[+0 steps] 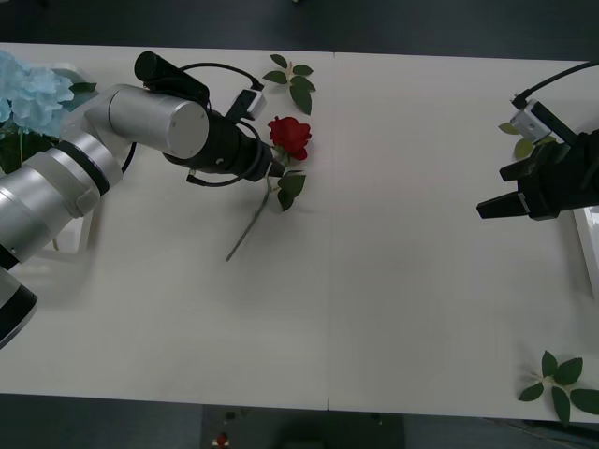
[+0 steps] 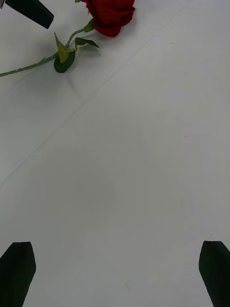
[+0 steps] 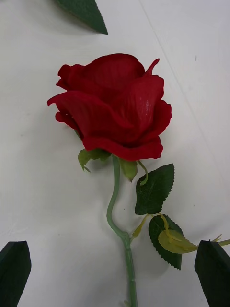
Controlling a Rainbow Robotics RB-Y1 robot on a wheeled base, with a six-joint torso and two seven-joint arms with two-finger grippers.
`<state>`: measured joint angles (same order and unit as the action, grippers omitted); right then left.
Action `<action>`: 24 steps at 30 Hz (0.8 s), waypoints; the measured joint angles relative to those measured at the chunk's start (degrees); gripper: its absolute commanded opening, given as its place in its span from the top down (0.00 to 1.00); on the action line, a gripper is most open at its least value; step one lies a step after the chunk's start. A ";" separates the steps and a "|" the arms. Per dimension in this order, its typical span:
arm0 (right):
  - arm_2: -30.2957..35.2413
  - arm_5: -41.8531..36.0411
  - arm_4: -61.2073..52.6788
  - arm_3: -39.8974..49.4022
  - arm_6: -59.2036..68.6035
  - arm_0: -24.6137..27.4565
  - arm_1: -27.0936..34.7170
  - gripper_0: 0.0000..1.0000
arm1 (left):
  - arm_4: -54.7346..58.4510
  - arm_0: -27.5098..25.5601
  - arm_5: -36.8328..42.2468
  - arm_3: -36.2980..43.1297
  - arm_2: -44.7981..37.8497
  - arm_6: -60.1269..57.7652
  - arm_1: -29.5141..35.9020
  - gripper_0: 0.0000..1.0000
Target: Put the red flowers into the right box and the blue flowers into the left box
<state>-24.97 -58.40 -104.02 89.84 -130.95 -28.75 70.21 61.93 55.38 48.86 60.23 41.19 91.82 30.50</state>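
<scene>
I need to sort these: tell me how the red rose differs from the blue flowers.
The red rose has one deep red bloom; the blue flowers have fluffy pale blue heads. The rose lies alone mid-table at the left gripper, whose fingers are open; the blue flowers are bunched at the table's far left edge. Both have dark green leaves.

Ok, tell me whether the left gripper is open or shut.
Open. In its wrist view the left gripper shows black fingers at both corners, straddling the red rose stem lying on the table.

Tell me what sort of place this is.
Probably a robot test bench: a bare white table holding an artificial red rose and loose leaf sprigs, with the open left claw over the rose.
</scene>
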 measured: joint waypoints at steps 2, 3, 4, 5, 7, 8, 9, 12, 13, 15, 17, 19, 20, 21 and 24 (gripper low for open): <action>0.00 0.00 0.00 0.00 0.00 0.00 0.00 0.00 | -0.69 0.00 0.00 0.00 0.03 -1.21 0.00 0.00; 0.00 0.00 0.00 0.00 0.00 0.00 0.00 0.00 | -0.97 0.00 0.00 0.00 0.10 -1.96 0.00 0.00; 0.00 0.00 0.00 -0.01 0.00 0.00 0.00 0.00 | -1.12 0.00 0.00 0.00 0.26 -2.46 0.00 0.00; 0.00 0.00 0.00 -0.02 0.00 0.00 0.00 0.00 | -1.18 0.00 0.00 0.00 0.59 -2.73 0.00 0.00; 0.00 0.00 0.00 -0.02 0.00 0.00 0.00 0.00 | -1.18 0.00 -0.11 0.00 1.68 -2.77 0.00 0.00; 0.00 0.00 0.00 -0.02 0.00 0.00 0.00 0.00 | -1.23 0.00 -0.48 0.00 2.40 -2.78 0.00 0.00; 0.00 0.00 0.00 -0.02 0.00 0.00 0.00 0.00 | -1.40 0.00 -1.04 0.00 3.14 -2.78 0.00 0.00; 0.00 0.00 0.00 -0.03 0.00 0.00 0.00 0.00 | -2.60 0.05 -1.87 -0.07 5.17 -2.96 -0.14 0.00; 0.00 0.00 0.00 -0.03 0.00 0.00 0.00 0.00 | -2.86 0.11 -1.87 -0.30 5.53 -2.99 -0.38 0.00; 0.00 0.00 0.00 -0.03 0.00 0.00 0.00 0.00 | -3.29 0.64 -2.36 -2.14 5.95 -3.10 -1.67 0.00; 0.00 0.00 0.00 -0.04 0.00 0.00 0.00 0.00 | -3.74 1.61 -4.40 -5.15 6.23 -3.32 -3.54 0.00; 0.00 0.00 0.00 -0.05 0.00 0.00 0.00 0.00 | -4.18 2.52 -5.54 -7.64 6.31 -3.33 -5.15 0.00; 0.00 0.00 0.00 -0.07 0.00 0.00 0.00 0.00 | -4.47 2.89 -5.60 -8.25 6.31 -3.34 -5.73 0.00; 0.00 0.00 0.00 -0.08 0.00 0.00 0.00 0.00 | -4.77 3.13 -5.60 -8.48 6.31 -3.34 -6.12 0.00; 0.00 0.00 0.00 -0.10 0.00 0.00 0.00 0.00 | -5.79 3.38 -5.60 -8.47 6.34 -3.34 -6.71 0.00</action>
<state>-24.97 -58.40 -104.02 89.74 -130.96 -28.75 70.21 56.14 58.76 43.26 51.77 47.53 88.48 23.78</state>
